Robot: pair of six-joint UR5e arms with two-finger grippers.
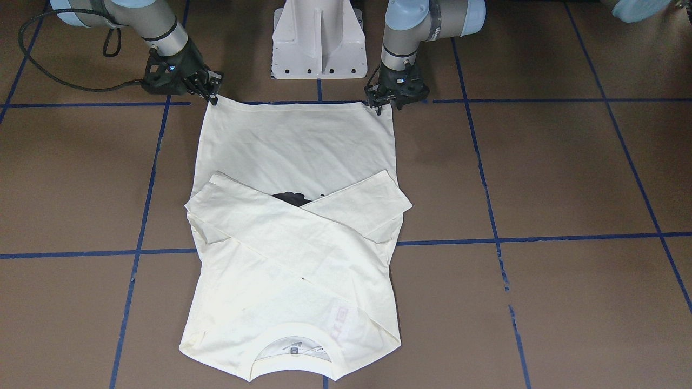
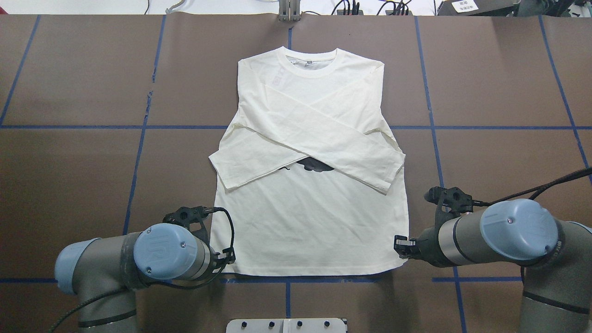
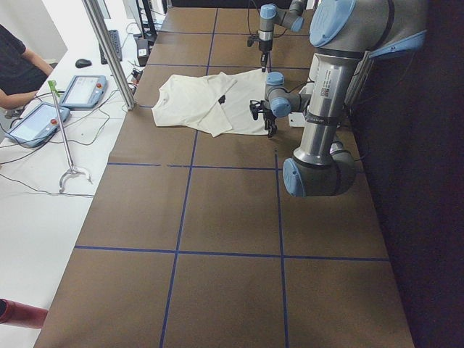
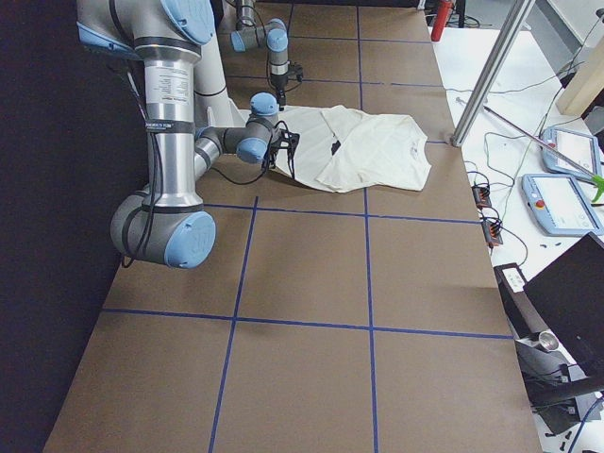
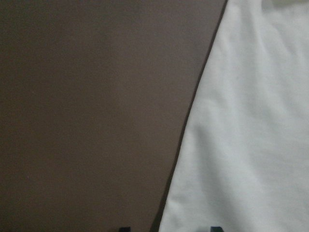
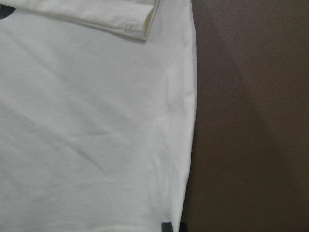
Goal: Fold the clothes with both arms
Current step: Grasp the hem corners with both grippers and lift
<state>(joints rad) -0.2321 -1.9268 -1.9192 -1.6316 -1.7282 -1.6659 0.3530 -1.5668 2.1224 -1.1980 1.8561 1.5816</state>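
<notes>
Front-facing view: cream-white long-sleeved T-shirt (image 1: 297,140) lies flat on the brown blue-gridded table (image 1: 540,162), sleeves crossed over its black print, hem toward the robot. The black left claw gripper (image 1: 387,102) and black right claw gripper (image 1: 212,93) each sit at a hem corner. Left wrist view: left fingertips (image 5: 124,228) stand wide apart, straddling the shirt's side edge. Right wrist view: right fingertips (image 6: 166,226) are pinched together on the hem corner.

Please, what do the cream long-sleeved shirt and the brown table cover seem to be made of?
Cream-white long-sleeved shirt: probably soft knit cotton, matt; it lies limp with fine creases.
Brown table cover: matt, no shine, perhaps paper or thin sheet; the look leaves it open.
Blue grid lines: seemingly adhesive tape, worn in places.
</notes>
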